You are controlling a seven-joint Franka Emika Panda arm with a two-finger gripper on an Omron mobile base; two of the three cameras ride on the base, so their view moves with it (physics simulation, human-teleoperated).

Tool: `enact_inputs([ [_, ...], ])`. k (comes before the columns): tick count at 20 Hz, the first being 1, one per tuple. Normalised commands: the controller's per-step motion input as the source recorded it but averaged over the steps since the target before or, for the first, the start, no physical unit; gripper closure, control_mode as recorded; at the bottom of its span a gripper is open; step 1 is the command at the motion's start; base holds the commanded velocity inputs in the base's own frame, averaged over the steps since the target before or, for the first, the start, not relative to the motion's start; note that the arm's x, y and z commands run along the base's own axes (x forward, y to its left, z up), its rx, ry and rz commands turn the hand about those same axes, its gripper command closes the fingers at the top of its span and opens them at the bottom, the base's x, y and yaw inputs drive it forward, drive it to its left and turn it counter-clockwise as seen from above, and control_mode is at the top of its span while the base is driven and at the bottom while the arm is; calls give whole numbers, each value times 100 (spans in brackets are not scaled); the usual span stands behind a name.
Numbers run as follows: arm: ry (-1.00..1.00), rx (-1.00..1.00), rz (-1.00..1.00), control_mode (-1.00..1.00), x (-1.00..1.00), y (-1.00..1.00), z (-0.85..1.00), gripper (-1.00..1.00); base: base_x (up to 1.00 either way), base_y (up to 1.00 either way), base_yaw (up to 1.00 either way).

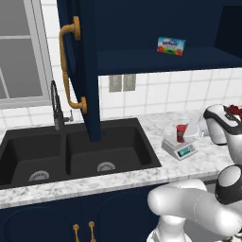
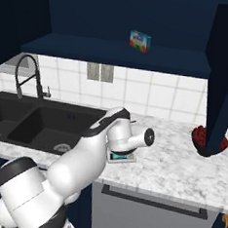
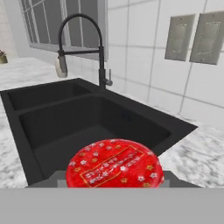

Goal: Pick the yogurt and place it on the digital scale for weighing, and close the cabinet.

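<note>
Red yogurt [image 1: 180, 133] sits upright on scale [image 1: 179, 147], cabinet [image 1: 79, 66] doors open, fingers' state can't tell.

Hiding most of the digital scale [image 2: 121, 158] behind the arm; cutting off the yogurt [image 3: 114, 163] at bottom edge.

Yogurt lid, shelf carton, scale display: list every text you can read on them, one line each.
Yogurt lid: white print among stars, too blurred to read.
Carton on the cabinet shelf: blue print, too small to read.
Digital scale display: no readable digits.
</note>
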Motion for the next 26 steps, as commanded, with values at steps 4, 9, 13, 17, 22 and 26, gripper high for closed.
enact_inputs([
  [4, 0, 1, 2, -100, 38, 0, -17, 100, 0, 0, 0],
  [9, 0, 0, 4, -100, 24, -10, -15, 100, 0, 0, 0],
  [13, 0, 0, 2, -100, 9, -32, -18, 100, 0, 0, 0],
  [17, 0, 0, 1, -100, 26, -9, -16, 100, 0, 0, 0],
  [22, 0, 0, 1, -100, 41, -2, -5, 100, 0, 0, 0],
  [26, 0, 1, 5, -100, 20, -22, -17, 100, 0, 0, 0],
])
